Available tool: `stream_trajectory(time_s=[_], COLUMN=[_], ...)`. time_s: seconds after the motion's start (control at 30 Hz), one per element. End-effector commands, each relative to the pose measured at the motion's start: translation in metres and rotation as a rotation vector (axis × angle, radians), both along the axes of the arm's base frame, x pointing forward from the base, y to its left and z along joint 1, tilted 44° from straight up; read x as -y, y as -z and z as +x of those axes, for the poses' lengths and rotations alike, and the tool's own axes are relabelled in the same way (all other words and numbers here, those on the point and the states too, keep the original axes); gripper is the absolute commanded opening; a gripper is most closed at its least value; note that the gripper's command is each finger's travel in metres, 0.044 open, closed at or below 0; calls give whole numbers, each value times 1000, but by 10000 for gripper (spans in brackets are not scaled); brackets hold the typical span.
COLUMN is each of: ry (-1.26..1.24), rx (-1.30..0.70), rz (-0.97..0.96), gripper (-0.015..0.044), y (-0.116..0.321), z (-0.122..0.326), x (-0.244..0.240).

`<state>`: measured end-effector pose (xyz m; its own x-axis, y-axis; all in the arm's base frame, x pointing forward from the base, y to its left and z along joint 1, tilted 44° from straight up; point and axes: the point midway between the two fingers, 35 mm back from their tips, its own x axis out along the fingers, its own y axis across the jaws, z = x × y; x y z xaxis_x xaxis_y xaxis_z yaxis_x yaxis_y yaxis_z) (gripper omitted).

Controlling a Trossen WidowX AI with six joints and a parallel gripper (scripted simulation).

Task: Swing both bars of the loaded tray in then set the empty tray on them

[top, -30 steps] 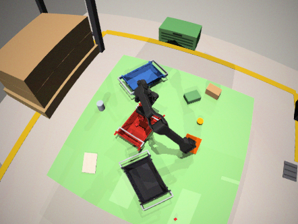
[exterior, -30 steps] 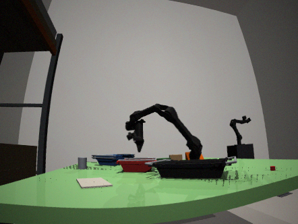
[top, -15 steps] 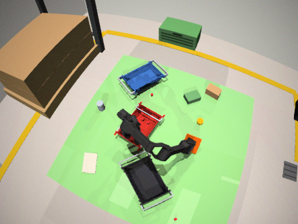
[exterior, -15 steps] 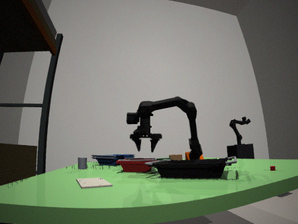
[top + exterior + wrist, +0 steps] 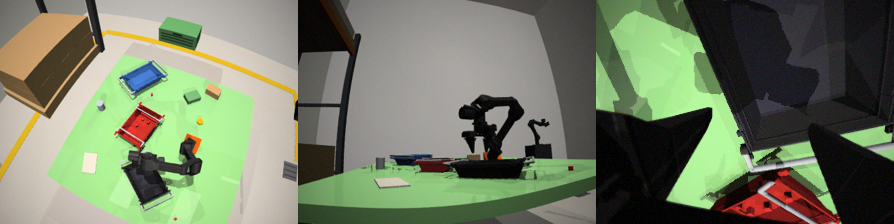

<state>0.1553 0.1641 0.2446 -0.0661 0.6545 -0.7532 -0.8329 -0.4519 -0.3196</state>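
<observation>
The loaded red tray (image 5: 129,122) (image 5: 434,166) (image 5: 796,187) holds a few small red blocks (image 5: 136,125). Its far bar (image 5: 148,113) and its near bar (image 5: 131,136) (image 5: 788,207) both lie across its top, just inside the ends. The empty black tray (image 5: 145,192) (image 5: 490,170) (image 5: 806,117) stands on the table beside it, with its bars out over its ends; one outer bar (image 5: 781,166) is nearest the red tray. My gripper (image 5: 479,152) (image 5: 760,119) is open and empty, above the black tray's end nearest the red tray. The hand hides the fingertips in the top view.
An empty blue tray (image 5: 143,79) (image 5: 414,160) stands beyond the red tray. A grey cylinder (image 5: 100,105) (image 5: 380,163) and a pale card (image 5: 90,162) (image 5: 392,182) lie left. A green block (image 5: 192,96), a tan block (image 5: 213,91) and a yellow disc (image 5: 200,121) are right.
</observation>
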Motion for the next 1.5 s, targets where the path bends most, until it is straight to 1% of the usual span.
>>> stream_trajectory(time_s=[0.0, 0.1, 0.5, 1.0, 1.47], ry=[-268, -353, -354, -361, -357], rx=[208, 280, 280, 281, 279], rz=[66, 91, 89, 77, 89], gripper=[440, 440, 440, 440, 440], y=[-5, -6, -3, 26, 52], z=[-58, -75, -74, -73, -82], x=[0, 2, -1, -27, -53])
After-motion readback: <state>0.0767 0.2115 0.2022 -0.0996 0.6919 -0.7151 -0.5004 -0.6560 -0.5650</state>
